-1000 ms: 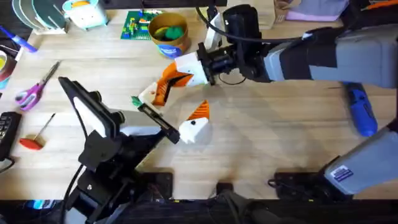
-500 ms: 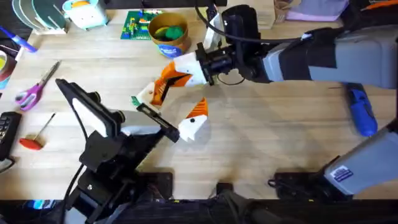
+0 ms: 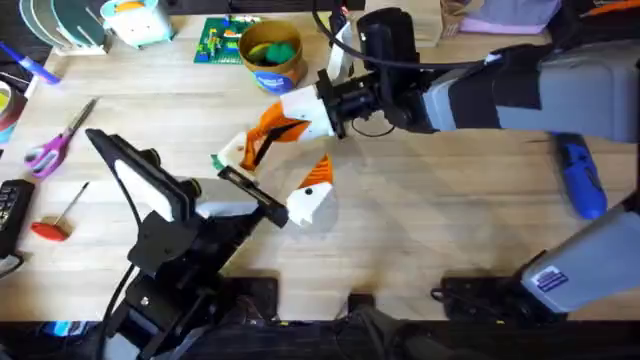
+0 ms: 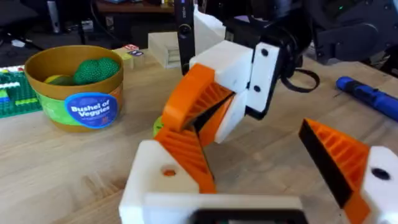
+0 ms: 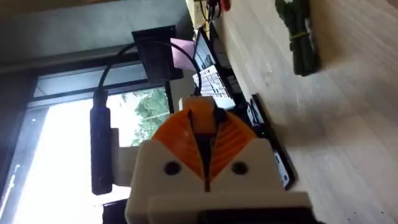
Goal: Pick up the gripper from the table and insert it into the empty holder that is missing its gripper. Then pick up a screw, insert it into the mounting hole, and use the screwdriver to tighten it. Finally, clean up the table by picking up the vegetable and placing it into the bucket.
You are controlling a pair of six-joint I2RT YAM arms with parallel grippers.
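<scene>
The gripper (image 3: 240,152), a white wedge with an orange ribbed face, sits at the far end of the black holder (image 3: 250,187) on my left arm. My right gripper (image 3: 275,128) reaches in from the right and is shut on its orange tip, as the left wrist view (image 4: 199,115) shows close up. My left gripper (image 3: 283,170) stands open; its other white and orange finger (image 3: 312,192) is at the bar's near end. The green vegetable (image 3: 217,161) lies on the table beside the bar. The blue screwdriver (image 3: 580,175) lies at the right. The bucket (image 3: 270,52) stands at the back.
Purple-handled scissors (image 3: 55,140) and a thin red-handled tool (image 3: 55,222) lie at the left. A green brick plate (image 3: 215,40) sits beside the bucket, which holds green toy vegetables. Bare tabletop (image 3: 430,210) stretches between the arms and the screwdriver.
My left arm has shifted slightly left, carrying the holder bar and its near finger with it. The right gripper has kept its hold.
</scene>
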